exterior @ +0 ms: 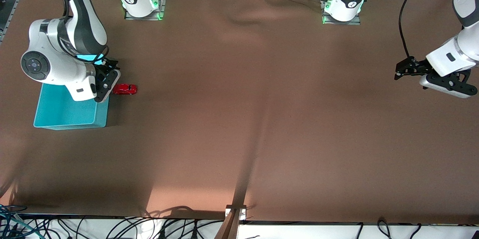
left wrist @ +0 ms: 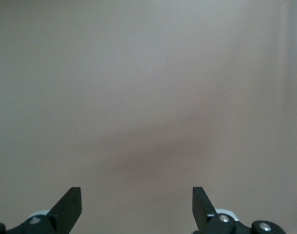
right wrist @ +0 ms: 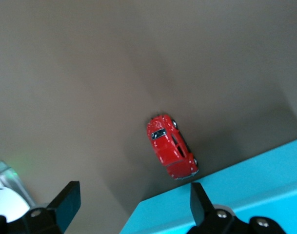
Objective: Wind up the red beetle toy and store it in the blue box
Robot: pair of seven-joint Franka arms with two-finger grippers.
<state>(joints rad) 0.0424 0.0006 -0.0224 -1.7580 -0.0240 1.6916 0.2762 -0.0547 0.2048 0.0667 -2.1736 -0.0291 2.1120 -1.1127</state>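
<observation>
The red beetle toy (exterior: 125, 89) stands on the brown cloth right beside the blue box (exterior: 63, 115), at the right arm's end of the table. My right gripper (exterior: 107, 83) hangs over the box's corner closest to the toy, open and empty. In the right wrist view the toy (right wrist: 171, 153) lies just off the box's rim (right wrist: 236, 195), ahead of the open right gripper (right wrist: 132, 195). My left gripper (exterior: 402, 69) moves open and empty over bare cloth at the left arm's end. The left wrist view shows only cloth between its open fingers, at the left gripper (left wrist: 137, 195).
A brown cloth (exterior: 239, 119) covers the table, with a fold (exterior: 254, 14) near the arm bases and a crease running toward a metal clamp (exterior: 235, 211) at the front edge. Cables hang along that front edge.
</observation>
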